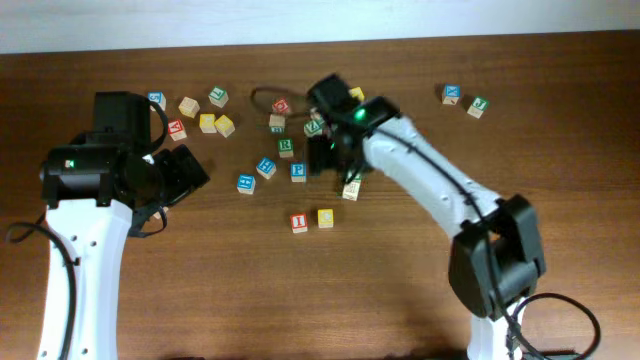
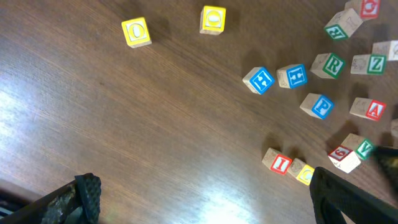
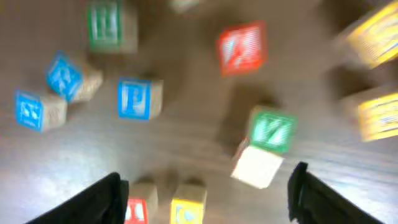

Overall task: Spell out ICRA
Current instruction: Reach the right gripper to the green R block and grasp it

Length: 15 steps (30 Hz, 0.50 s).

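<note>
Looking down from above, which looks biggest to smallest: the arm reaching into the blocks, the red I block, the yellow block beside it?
Largest: the right arm.
Then the red I block and the yellow block, which look the same size, so I can't rank them.

- The I cube (image 1: pixel 298 222) lies on the table (image 1: pixel 200 290) just beside the C cube (image 1: pixel 325 218), at its 9 o'clock.
- The P cube (image 1: pixel 298 171) is at 12 o'clock from the I cube.
- The R cube (image 1: pixel 286 147) is near the P cube, at its 11 o'clock.
- The A cube (image 3: pixel 242 46) is at 2 o'clock from the P cube.
- The V cube (image 3: pixel 272 130) is at 2 o'clock from the I cube.
- At 9 o'clock from the P cube lie two more cubes (image 1: pixel 266 167).
</note>
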### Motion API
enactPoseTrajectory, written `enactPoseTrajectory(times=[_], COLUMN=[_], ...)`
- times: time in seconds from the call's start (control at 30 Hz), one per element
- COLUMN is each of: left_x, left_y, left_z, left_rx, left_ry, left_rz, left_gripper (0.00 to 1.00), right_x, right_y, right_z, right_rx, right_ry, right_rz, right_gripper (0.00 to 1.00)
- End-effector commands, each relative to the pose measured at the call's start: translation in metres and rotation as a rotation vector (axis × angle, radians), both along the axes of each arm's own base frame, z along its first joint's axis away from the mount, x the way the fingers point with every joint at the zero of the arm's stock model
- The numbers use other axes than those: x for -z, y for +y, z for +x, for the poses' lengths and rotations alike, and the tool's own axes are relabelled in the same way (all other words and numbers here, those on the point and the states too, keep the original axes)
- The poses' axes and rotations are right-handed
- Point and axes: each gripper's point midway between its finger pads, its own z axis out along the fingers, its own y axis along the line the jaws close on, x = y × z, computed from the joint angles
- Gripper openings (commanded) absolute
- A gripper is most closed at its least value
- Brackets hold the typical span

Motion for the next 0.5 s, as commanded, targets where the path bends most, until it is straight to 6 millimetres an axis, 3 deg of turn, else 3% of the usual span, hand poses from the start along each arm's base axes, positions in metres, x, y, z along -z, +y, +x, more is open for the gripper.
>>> enactPoseTrajectory(times=[0.0,0.07,0.23,0.47], left_x=[-0.005,-0.005,-0.005,-0.005], left_y=[0.001,0.001,0.001,0.001], left_z=[-0.001,-0.001,-0.001,-0.001], left_rx=[-0.016,-0.016,-0.016,-0.016], left_ry=[-0.022,-0.022,-0.022,-0.021], left_rz=[-0.007,-0.007,-0.007,-0.007], left_gripper=[0.99,0.99,0.99,0.99], right_x=[-0.046,-0.048,-0.043,-0.045], right_y=[-0.046,-0.054,-0.054,-0.051], right_z=[0.031,0.028,0.009,0.015], right_rx=[0.088,0.105,0.096,0.095], right_ry=[-0.062,-0.011,0.08,0.053], right_rz=[-0.015,0.046,0.057,0.069], right_gripper=[0.89,0.99,0.98,0.98])
